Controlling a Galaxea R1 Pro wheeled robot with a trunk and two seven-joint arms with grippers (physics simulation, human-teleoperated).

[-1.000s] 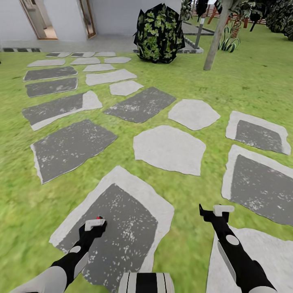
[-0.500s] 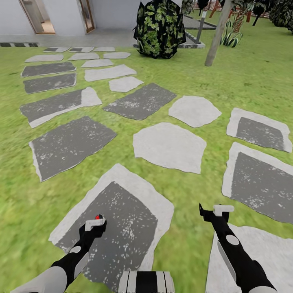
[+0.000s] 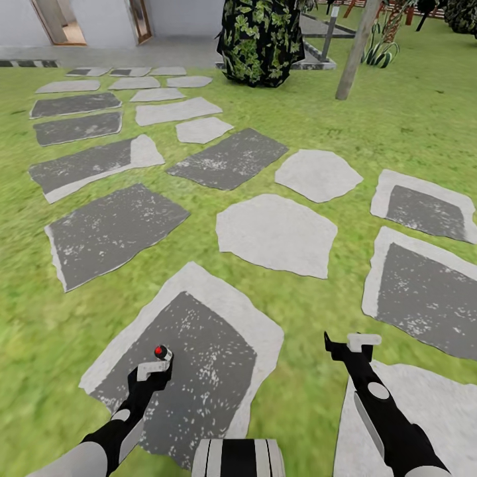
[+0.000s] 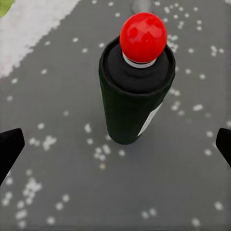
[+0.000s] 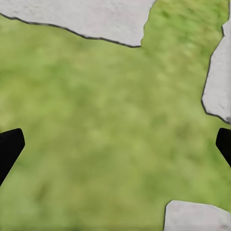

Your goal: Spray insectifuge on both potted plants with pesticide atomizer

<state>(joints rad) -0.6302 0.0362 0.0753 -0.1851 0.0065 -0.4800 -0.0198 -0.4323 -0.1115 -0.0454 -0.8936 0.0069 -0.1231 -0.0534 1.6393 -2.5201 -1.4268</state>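
left claw [image 3: 154,371] spread wide, poised over spray bottle [image 4: 136,84], not touching. bottle upright on dark stepping stone [image 3: 199,371], near left, red top [image 3: 159,350] just past claw. grass [image 3: 311,391] between stones. right claw [image 3: 344,344] released, holding nothing, over grass. far off: leafy bush [image 3: 260,40], tree trunk [image 3: 358,50].

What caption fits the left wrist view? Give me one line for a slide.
Atomizer standing upright on a speckled grey stone, between the left gripper's wide-open fingers.
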